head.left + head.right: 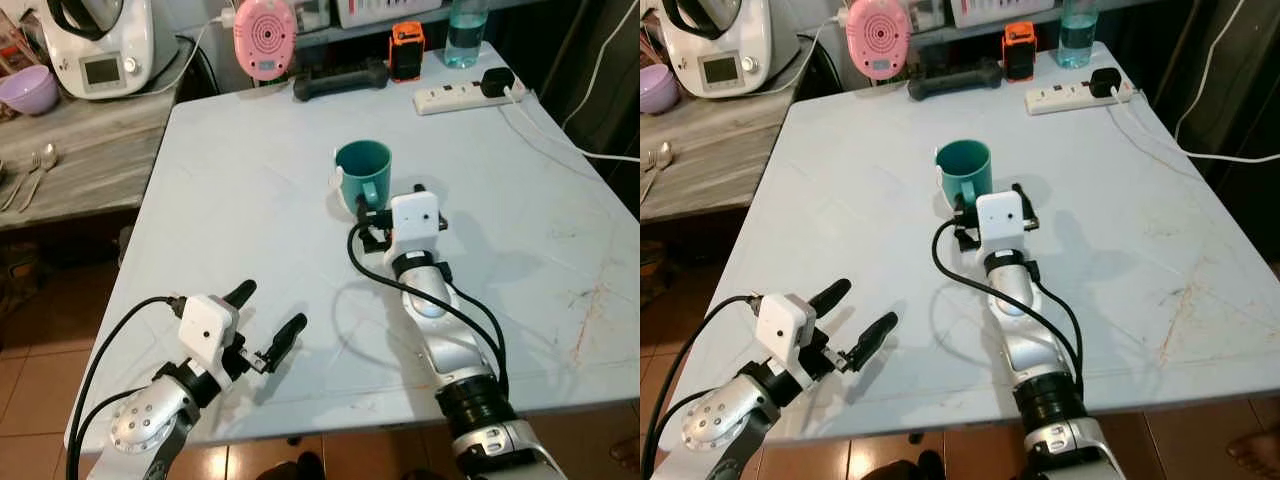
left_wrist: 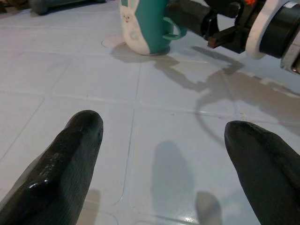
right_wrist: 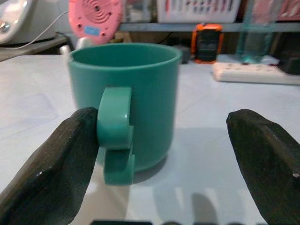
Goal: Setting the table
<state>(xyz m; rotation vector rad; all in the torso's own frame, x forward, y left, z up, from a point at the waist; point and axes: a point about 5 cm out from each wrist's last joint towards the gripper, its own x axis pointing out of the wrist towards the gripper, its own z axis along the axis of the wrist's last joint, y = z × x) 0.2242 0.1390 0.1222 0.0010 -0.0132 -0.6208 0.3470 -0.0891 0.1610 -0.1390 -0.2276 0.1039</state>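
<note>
A teal mug (image 1: pixel 362 172) stands upright mid-table (image 1: pixel 250 200), its handle facing the right gripper (image 3: pixel 159 154), whose spread fingers are largely hidden behind its wrist from above, while the left gripper (image 1: pixel 268 318) hovers spread near the table's front edge

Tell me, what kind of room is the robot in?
Probably a kitchen or dining corner at home. A teal mug stands on the pale table, and a side counter holds a food processor, a purple bowl and spoons.
</note>
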